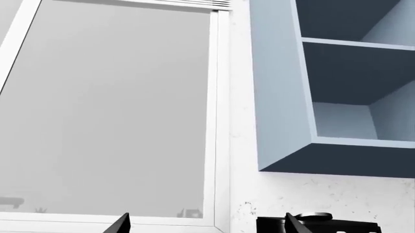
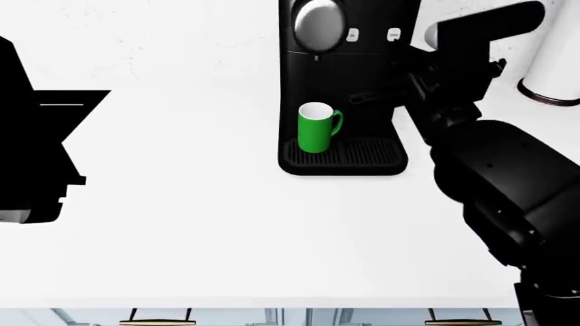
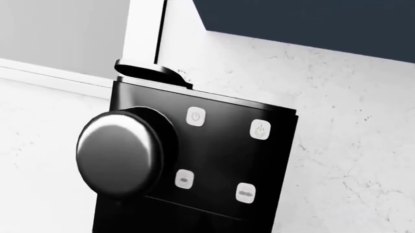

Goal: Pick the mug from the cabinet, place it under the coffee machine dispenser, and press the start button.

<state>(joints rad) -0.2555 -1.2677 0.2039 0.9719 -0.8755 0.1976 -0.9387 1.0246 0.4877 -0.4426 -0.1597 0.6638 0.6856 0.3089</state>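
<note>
The green mug (image 2: 316,128) stands upright on the ribbed drip tray (image 2: 371,153) of the black coffee machine (image 2: 349,75), right under the silver dome dispenser (image 2: 318,23). Its handle points right. My right arm (image 2: 453,68) reaches in from the right, its end close to the machine's front buttons (image 2: 393,34); its fingers do not show clearly. The right wrist view shows the dispenser (image 3: 120,153) and four white buttons, among them a power button (image 3: 196,116), close up. My left gripper (image 1: 207,225) is open and empty, its fingertips (image 1: 120,224) wide apart, well left of the machine.
A white cylinder with a dark base ring (image 2: 553,61) stands right of the machine. An open blue wall cabinet (image 1: 285,97) and a window (image 1: 110,107) show in the left wrist view. The white counter (image 2: 200,224) ends at its front edge low in the head view.
</note>
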